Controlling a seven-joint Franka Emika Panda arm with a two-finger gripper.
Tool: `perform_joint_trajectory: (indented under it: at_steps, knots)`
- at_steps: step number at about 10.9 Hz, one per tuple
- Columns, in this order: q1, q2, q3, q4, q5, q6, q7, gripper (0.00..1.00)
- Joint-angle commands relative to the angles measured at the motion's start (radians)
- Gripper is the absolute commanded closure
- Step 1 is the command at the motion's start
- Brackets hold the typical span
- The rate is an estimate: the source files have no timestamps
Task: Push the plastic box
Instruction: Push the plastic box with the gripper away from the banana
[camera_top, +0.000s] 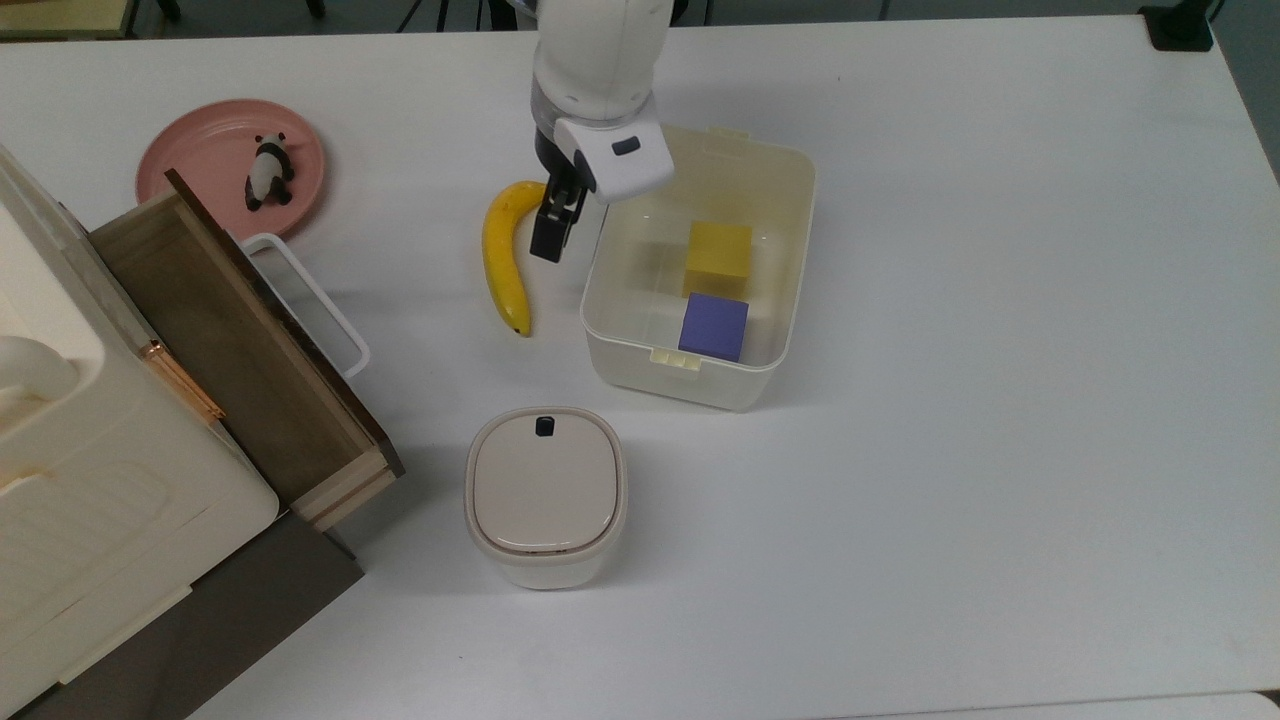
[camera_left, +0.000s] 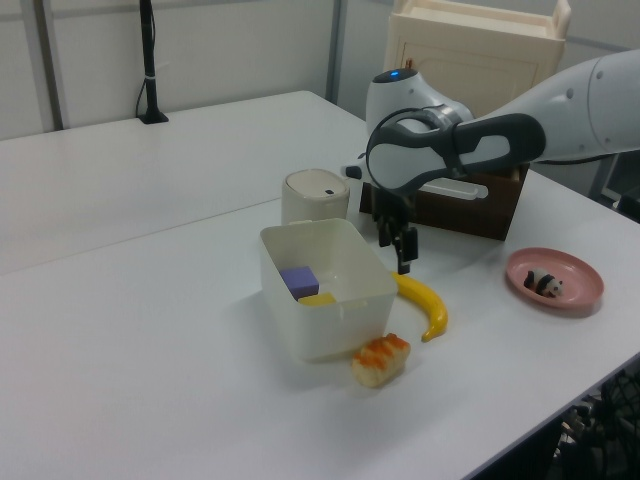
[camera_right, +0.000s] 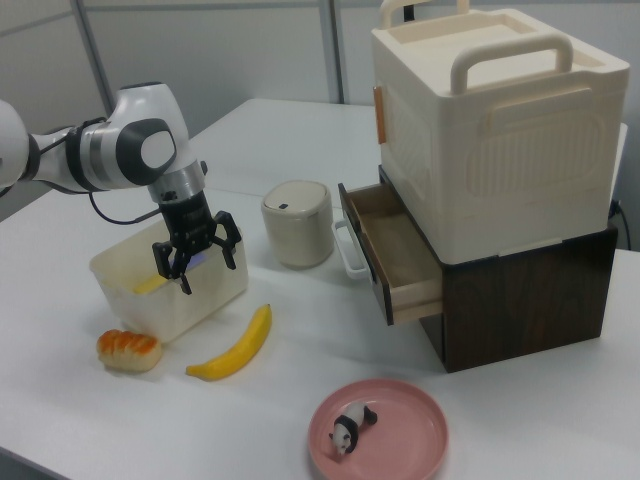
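Note:
The plastic box (camera_top: 690, 385) is a cream-white lidless bin in the middle of the table, holding a yellow cube (camera_top: 718, 258) and a purple cube (camera_top: 714, 326). My gripper (camera_top: 548, 240) hangs open and empty just off the box's left wall in the top view, between that wall and the yellow banana (camera_top: 500, 265). Whether it touches the wall I cannot tell. In the left view the gripper (camera_left: 403, 262) sits at the right rim of the box (camera_left: 320, 330). The right view has the gripper (camera_right: 185, 283) in front of the box (camera_right: 190, 305).
A lidded rounded container (camera_top: 545, 495) stands in front of the box. A cabinet with an open wooden drawer (camera_top: 240, 340) fills the top view's left. A pink plate (camera_top: 200, 150) carries a panda figure (camera_top: 268, 170). A bread-like item (camera_left: 380, 360) lies against the box's end.

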Motion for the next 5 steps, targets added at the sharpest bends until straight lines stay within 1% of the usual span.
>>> perform_joint_trajectory:
  at_steps: [1, 3, 4, 5]
  knots:
    - [0.033, 0.024, -0.006, 0.016, -0.016, 0.071, 0.107, 0.0]
    - [0.059, 0.044, -0.004, 0.029, -0.023, 0.103, 0.159, 0.0]
    - [0.059, 0.053, 0.019, 0.032, -0.031, 0.12, 0.173, 0.0]
    - [0.061, 0.056, 0.03, 0.043, -0.031, 0.134, 0.196, 0.0]
